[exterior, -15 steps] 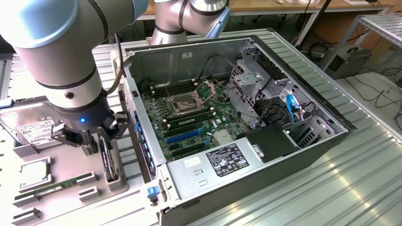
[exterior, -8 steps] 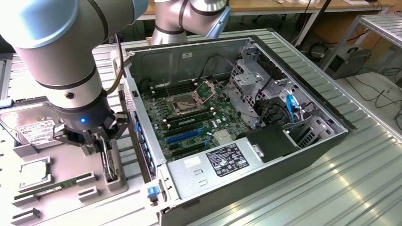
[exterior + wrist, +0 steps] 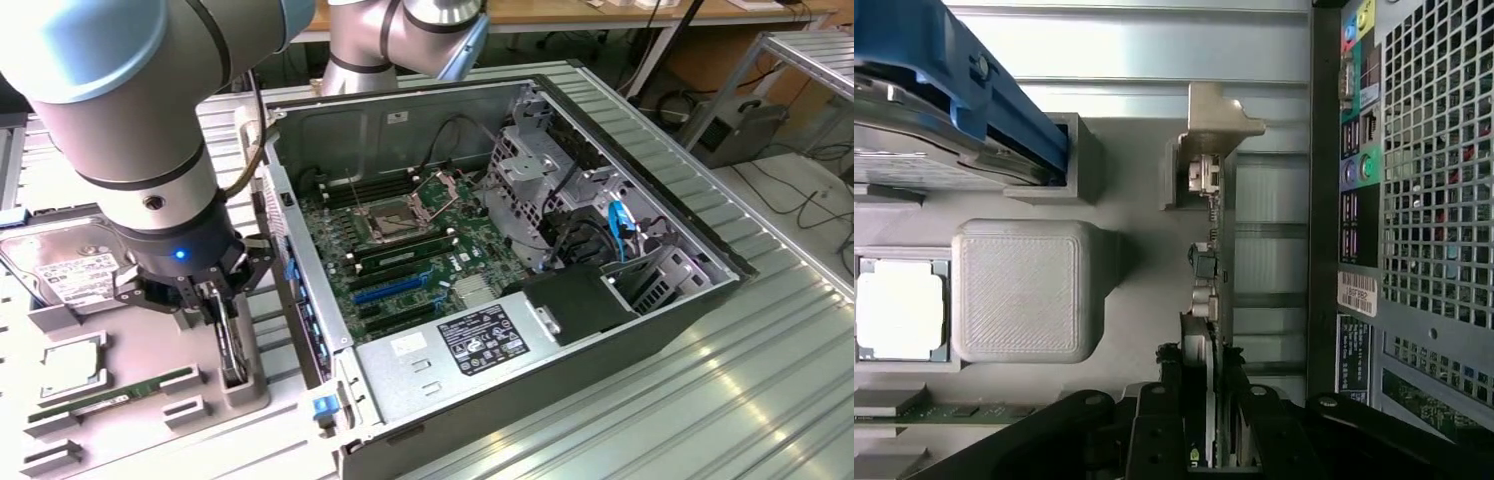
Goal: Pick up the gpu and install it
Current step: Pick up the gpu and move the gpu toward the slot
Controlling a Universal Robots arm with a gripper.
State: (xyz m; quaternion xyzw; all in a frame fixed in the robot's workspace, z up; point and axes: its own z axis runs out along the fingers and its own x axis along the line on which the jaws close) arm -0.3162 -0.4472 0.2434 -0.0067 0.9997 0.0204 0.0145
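Grey plastic forms the tray (image 3: 147, 338) that lies on the ribbed metal table (image 3: 747, 400), just beside the open case (image 3: 400, 120). The gpu (image 3: 235, 352) stands on its long edge in a raised holder (image 3: 248, 388) at the tray edge nearest to the case, so it is in the tray and not in the case. The gripper (image 3: 216, 308) hangs straight above this holder and reaches down over the upper part of the card. In the wrist view its two black fingers (image 3: 1159, 435) are one on each face of the card and pressed against it, so the gripper is closed on the gpu while the card sits in the holder. The same view shows the silver bracket (image 3: 1204, 178) at the far end of the card, and the perforated back wall of the case runs along one side of it. The other parts rest in their own seats on the tray. A drive (image 3: 67, 268) with a white label lies toward the far edge. A square cpu (image 3: 70, 372) is nearer to the camera. A narrow green memory stick (image 3: 114, 394) lies along the near edge, well apart from the card. Inside the case the green board (image 3: 400, 255) lies flat, with one long blue slot among black ones in its near half.
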